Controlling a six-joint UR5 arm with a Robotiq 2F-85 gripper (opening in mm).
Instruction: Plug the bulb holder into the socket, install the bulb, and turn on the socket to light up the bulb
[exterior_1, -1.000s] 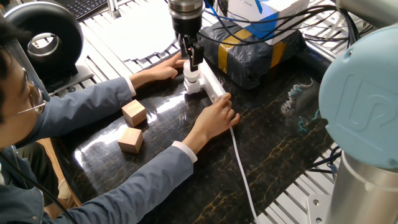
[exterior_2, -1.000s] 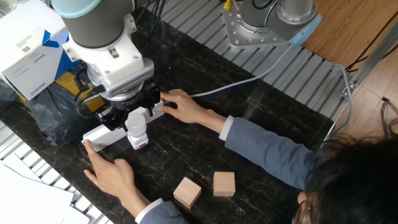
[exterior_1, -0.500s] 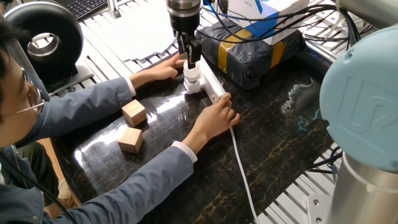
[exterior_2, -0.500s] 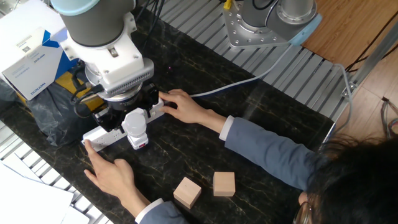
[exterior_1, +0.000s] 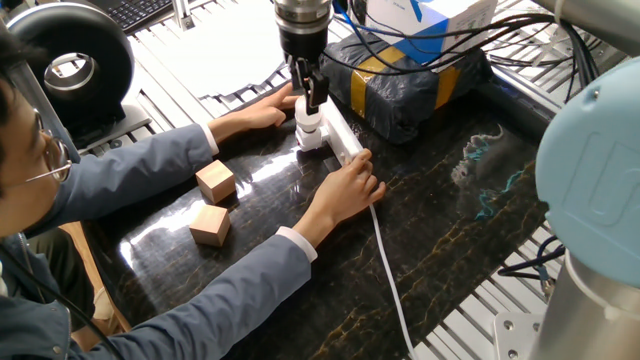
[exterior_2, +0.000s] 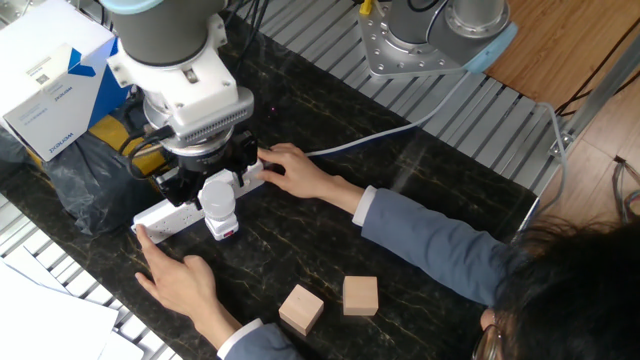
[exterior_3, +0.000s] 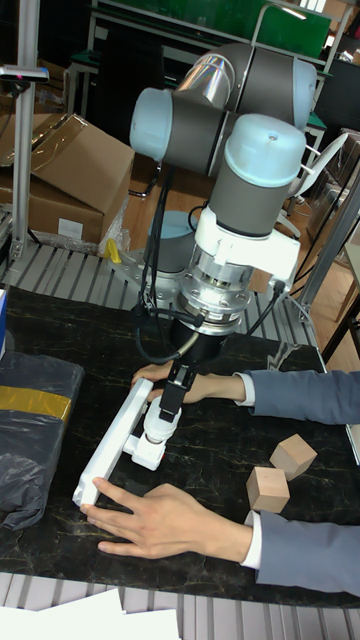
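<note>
Since a second ago: your arm has shifted slightly sideways above the strip; bulb, holder, strip and both hands sit as before.

Bulb (exterior_2: 218, 197): white, upright, seated in the bulb holder (exterior_2: 224, 228), its base hidden inside. Unlit.

Bulb holder: small white cube, plugged against the side of the socket (exterior_2: 165, 214), near the strip's middle.

Socket: long white strip lying on the dark table (exterior_1: 440, 240), its white cable (exterior_1: 388, 270) trailing off toward the table edge.

Gripper (exterior_1: 311, 92): your fingers stand fairly wide around the top of the bulb, closed on it.

Hands: one hand (exterior_3: 160, 520) lies flat at one end of the strip, pressing it; the other hand (exterior_2: 290, 168) rests on the opposite end.

Wrapped bag (exterior_1: 400, 85): dark, banded with yellow tape, just beside the strip; a white-and-blue box (exterior_1: 425, 18) sits on top.

Wooden blocks: two, (exterior_1: 215, 181) and (exterior_1: 210, 225), near each other, well apart from the strip.

View notes: the tall fixed view alone shows cardboard boxes (exterior_3: 75, 170) behind the table. One fixed view alone shows a black round device (exterior_1: 75, 62). The other fixed view looks down on the bulb's top.
</note>
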